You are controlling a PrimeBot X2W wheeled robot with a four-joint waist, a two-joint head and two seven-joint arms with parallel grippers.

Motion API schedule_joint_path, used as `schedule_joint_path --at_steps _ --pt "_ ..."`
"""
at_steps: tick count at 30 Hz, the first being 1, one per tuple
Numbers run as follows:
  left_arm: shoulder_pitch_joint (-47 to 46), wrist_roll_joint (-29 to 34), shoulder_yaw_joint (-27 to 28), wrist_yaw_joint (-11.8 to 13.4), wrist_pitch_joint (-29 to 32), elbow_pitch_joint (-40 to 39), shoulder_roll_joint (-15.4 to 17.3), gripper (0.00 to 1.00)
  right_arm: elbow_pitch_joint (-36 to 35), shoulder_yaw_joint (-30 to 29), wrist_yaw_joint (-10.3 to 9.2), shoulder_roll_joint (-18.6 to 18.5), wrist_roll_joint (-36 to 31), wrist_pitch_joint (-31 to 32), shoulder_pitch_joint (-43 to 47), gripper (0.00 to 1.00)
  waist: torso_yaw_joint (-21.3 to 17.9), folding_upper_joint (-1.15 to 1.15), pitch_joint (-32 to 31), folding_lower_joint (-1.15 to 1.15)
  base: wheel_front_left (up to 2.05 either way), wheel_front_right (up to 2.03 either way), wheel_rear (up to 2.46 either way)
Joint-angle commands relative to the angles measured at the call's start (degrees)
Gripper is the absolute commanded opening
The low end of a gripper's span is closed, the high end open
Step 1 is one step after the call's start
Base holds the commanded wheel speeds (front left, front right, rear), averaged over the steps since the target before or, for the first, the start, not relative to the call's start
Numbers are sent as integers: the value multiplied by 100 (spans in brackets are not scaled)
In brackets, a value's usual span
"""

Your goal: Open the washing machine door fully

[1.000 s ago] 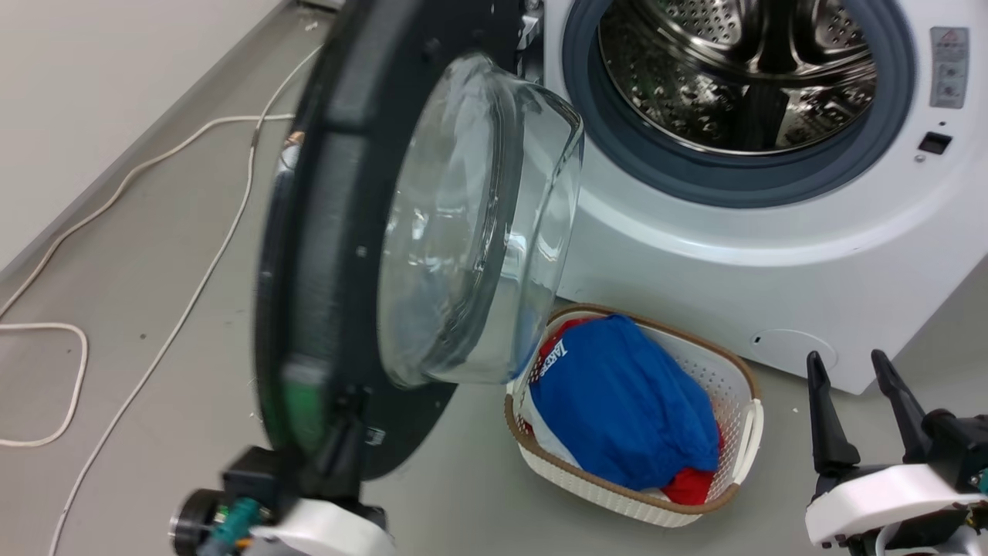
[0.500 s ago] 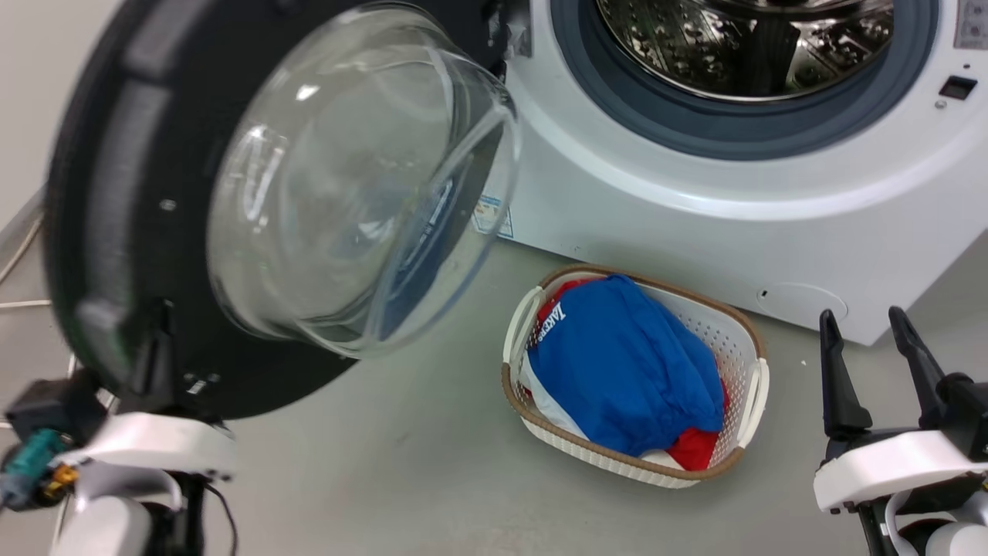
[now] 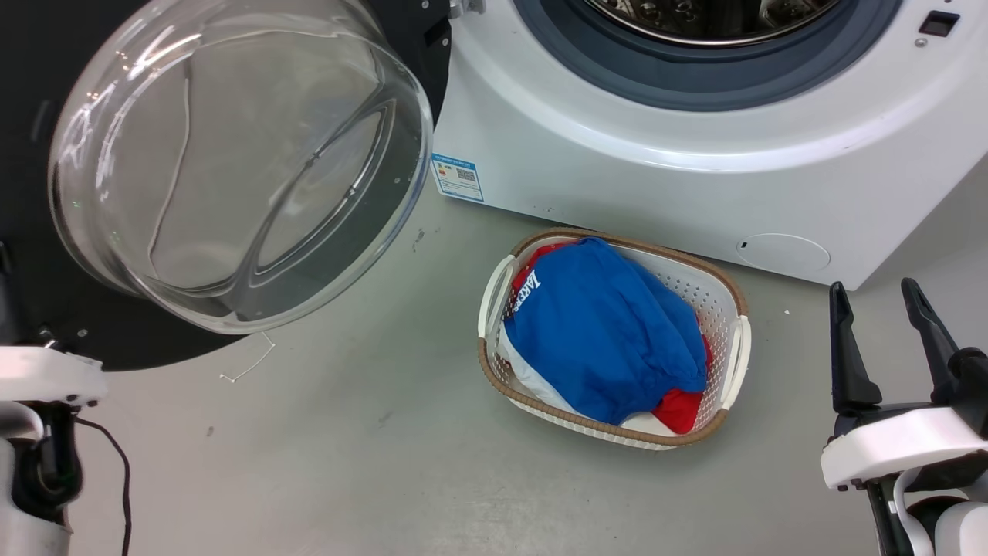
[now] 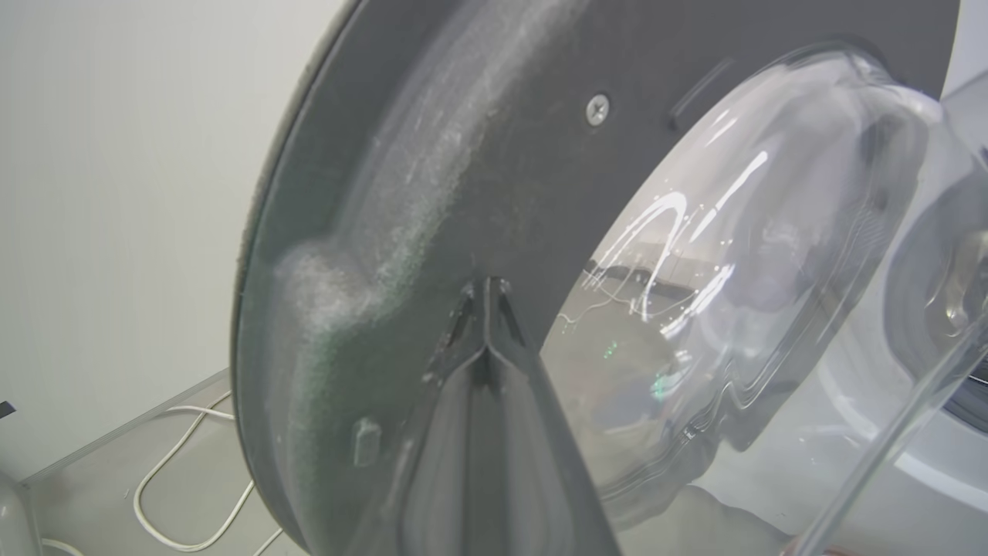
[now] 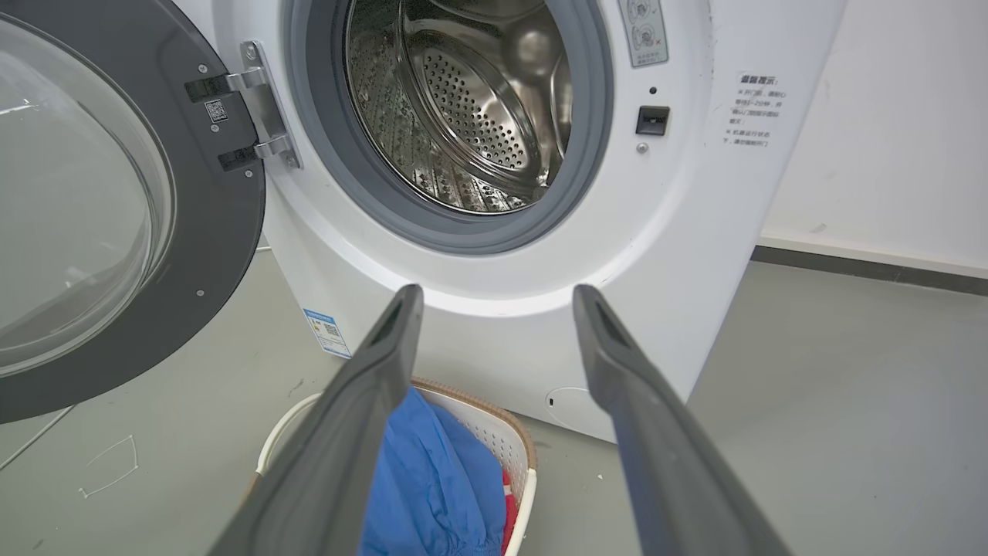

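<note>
The washing machine door (image 3: 116, 351) is a black disc with a bulging clear glass bowl (image 3: 231, 162); it stands swung out wide to the left of the white washing machine (image 3: 617, 154). My left gripper (image 4: 486, 287) is shut, its tips pressed against the door's dark inner face (image 4: 502, 154) beside the glass. That arm's white wrist (image 3: 46, 374) sits just below the door's lower edge. My right gripper (image 3: 872, 287) hangs open at the lower right, holding nothing. From its own wrist, the right gripper (image 5: 498, 292) faces the open steel drum (image 5: 463, 100) and the door (image 5: 224, 232).
A white woven basket (image 3: 737, 347) with blue and red clothes stands on the grey floor in front of the machine. A blue label (image 3: 457, 179) is stuck at the machine's lower left corner. A white cable (image 4: 177, 463) lies by the wall behind the door.
The door has swung further left, from nearly edge-on to showing its inner face, with my shut left gripper moving left along with it. The head camera has shifted. The right gripper stays open.
</note>
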Motion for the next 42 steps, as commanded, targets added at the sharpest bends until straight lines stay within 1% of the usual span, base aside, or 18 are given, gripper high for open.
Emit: schedule_joint_path --at_steps 1,2,3,4,5,11,16,20,26,34,39,42 --pt "-167 105 233 -105 -39 198 -15 0 -10 -5 -1 10 13 2 -106 100 -33 0 21 -1 0 0 0" --pt "-228 153 315 -159 -39 305 -29 0 -5 -2 -1 10 19 4 -118 100 -45 0 30 -1 0 0 0" --pt "-228 153 315 -159 -39 305 -29 0 -5 -2 -1 10 19 4 -118 100 -45 0 30 -1 0 0 0" --pt "-338 235 447 -274 -28 509 -84 0 18 -5 -1 10 33 6 -117 100 -66 0 29 -1 0 0 0" --pt "-338 235 447 -274 -28 509 -84 0 18 -5 -1 10 33 6 -117 100 -66 0 29 -1 0 0 0" --pt "-544 499 698 -536 -29 957 -178 0 58 28 -1 10 22 6 -130 100 -141 0 -33 -1 0 0 0" --pt "-295 794 901 -567 -30 828 -412 0 140 15 -1 9 101 -55 -19 100 -177 0 -201 -1 0 0 0" --pt "104 1090 987 -575 -31 450 -651 0 279 58 -1 10 189 -120 114 100 -216 0 -471 -1 0 0 0" --pt "976 1563 775 -531 -30 -308 -1123 0 444 104 -1 10 418 -208 404 100 -258 0 -897 -1 0 0 0" --pt "1910 1971 37 -470 62 -1026 -1680 0 575 219 -1 9 555 -268 704 100 -502 0 -1302 -1 0 0 0" --pt "2036 2125 -348 -544 133 -1146 -1819 0 583 250 -1 7 563 -246 766 100 -728 0 -1392 -1 0 0 0" --pt "1909 2247 -535 -571 164 -1094 -1811 0 573 269 -1 9 545 -231 769 100 -889 0 -1398 -1 0 0 0"
